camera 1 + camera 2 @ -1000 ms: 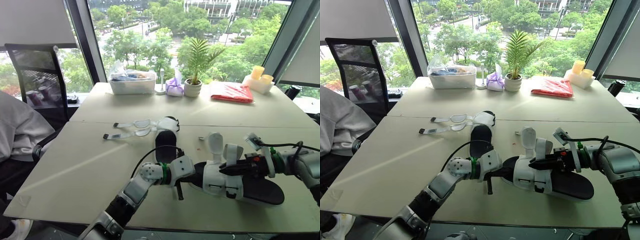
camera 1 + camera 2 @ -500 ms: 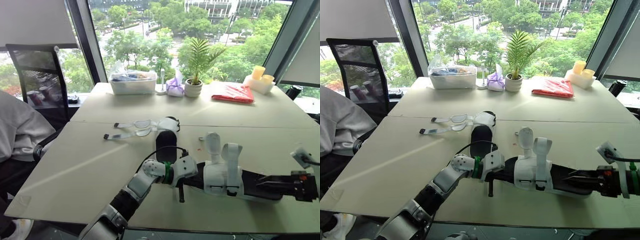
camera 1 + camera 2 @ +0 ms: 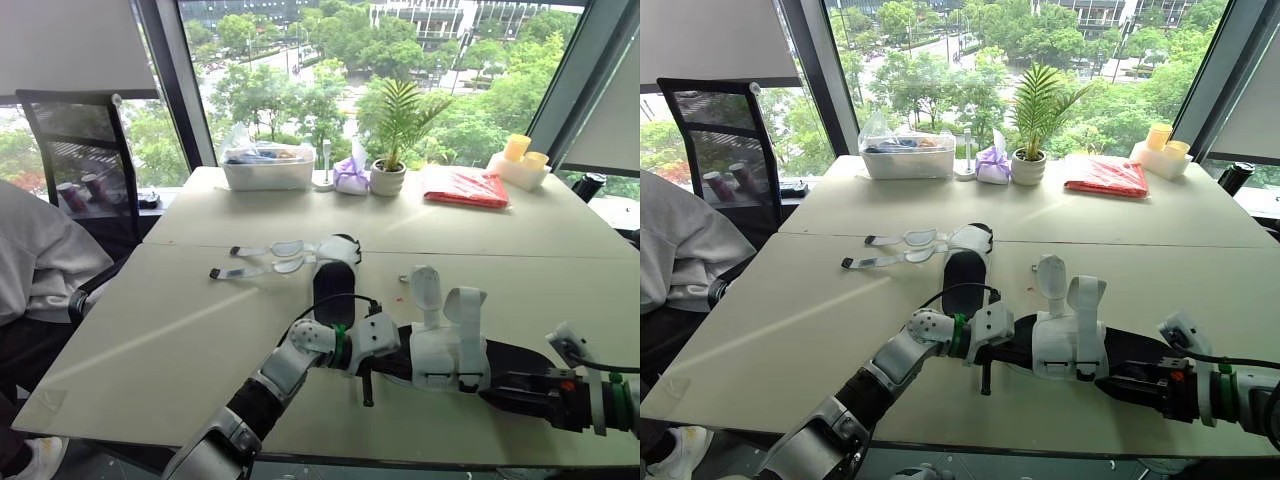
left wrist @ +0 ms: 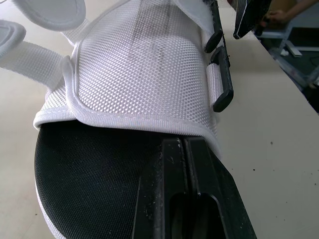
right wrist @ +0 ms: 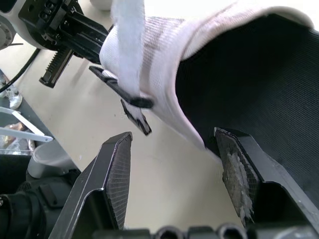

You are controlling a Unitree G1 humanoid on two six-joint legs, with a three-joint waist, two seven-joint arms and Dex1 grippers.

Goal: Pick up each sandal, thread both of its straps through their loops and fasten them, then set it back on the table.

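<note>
The black sandal with a white mesh top [image 3: 450, 352] lies on the pale table [image 3: 170, 330], close to the near edge. Its two white straps [image 3: 426, 290] stick up in the air and are not done up yet. The left claw [image 4: 182, 145] is closed. Its fingers are pressed together and lie on the toe end of the sole. The right claw [image 5: 172, 134] is half open by the heel end, with nothing in it. The left claw only rests on the shoe, so a pull on a strap could make the sandal slide or spin, maybe off the table. If the right claw shuts where it is, it may pinch the mesh side and not a strap.
</note>
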